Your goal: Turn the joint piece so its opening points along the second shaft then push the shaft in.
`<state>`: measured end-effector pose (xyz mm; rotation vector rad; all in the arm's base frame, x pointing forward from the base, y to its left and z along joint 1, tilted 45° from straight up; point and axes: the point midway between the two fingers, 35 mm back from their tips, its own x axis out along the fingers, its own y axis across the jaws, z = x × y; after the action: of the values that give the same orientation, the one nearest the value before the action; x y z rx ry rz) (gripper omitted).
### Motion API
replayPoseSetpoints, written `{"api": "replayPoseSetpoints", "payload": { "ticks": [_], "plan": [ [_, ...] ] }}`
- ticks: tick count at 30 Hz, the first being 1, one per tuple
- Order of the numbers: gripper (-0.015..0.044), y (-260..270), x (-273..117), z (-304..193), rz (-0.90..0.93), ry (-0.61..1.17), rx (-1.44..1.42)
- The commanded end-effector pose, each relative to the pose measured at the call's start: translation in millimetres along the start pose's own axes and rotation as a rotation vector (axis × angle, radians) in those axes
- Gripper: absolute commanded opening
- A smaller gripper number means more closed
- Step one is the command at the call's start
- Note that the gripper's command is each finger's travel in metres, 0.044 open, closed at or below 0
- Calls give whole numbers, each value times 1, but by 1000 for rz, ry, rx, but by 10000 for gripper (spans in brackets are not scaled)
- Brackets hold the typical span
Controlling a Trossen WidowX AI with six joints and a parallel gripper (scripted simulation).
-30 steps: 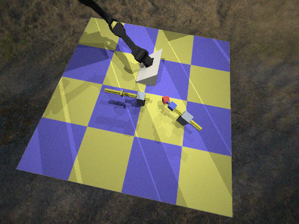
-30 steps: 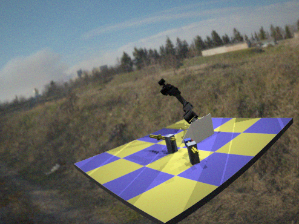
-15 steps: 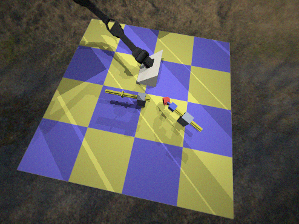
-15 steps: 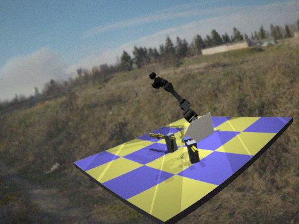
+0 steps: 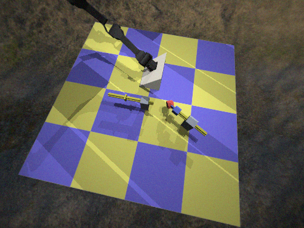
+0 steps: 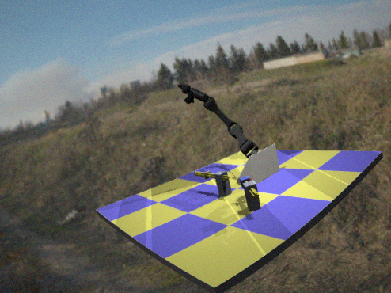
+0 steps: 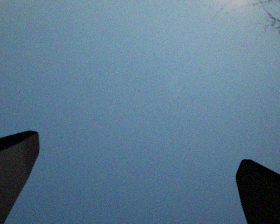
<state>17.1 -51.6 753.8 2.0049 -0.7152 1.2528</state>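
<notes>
The joint piece has a red part [image 5: 170,104] and a blue part [image 5: 176,110] on the end of a yellow shaft [image 5: 201,130] held by a grey block [image 5: 189,122] [image 6: 252,199]. Which way its opening points is too small to tell. The second yellow shaft [image 5: 133,99] [image 6: 203,174] has a collar and passes through another grey block [image 5: 144,103] [image 6: 223,187]. Its short front end stands out towards the red part, with a gap between them. My gripper [image 7: 141,158] is open and empty, with only sky between its fingers. It is raised high, far from both shafts.
A pale slanted panel [image 5: 157,73] [image 6: 261,165] stands beside the base of the arm [image 5: 129,47] [image 6: 223,117], behind the two blocks. Everything stands on a blue and yellow checkered board [image 5: 157,175] [image 6: 218,253], whose edges drop off to the ground.
</notes>
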Motion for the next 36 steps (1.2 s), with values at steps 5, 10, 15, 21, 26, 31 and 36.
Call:
{"api": "replayPoseSetpoints", "payload": {
  "ticks": [5, 10, 15, 21, 26, 31, 36],
  "plan": [
    [440, -73, 5, -4, -163, 17, -106],
    [440, -114, 4, -6, -249, 44, -186],
    [440, -150, 2, -7, -305, 55, -213],
    [440, -213, -7, -5, -434, 70, -262],
    [440, -268, -23, -2, -577, 85, -311],
    [440, -295, -36, -7, -657, 138, -359],
    [440, -330, -54, -9, -757, 181, -410]
  ]
}}
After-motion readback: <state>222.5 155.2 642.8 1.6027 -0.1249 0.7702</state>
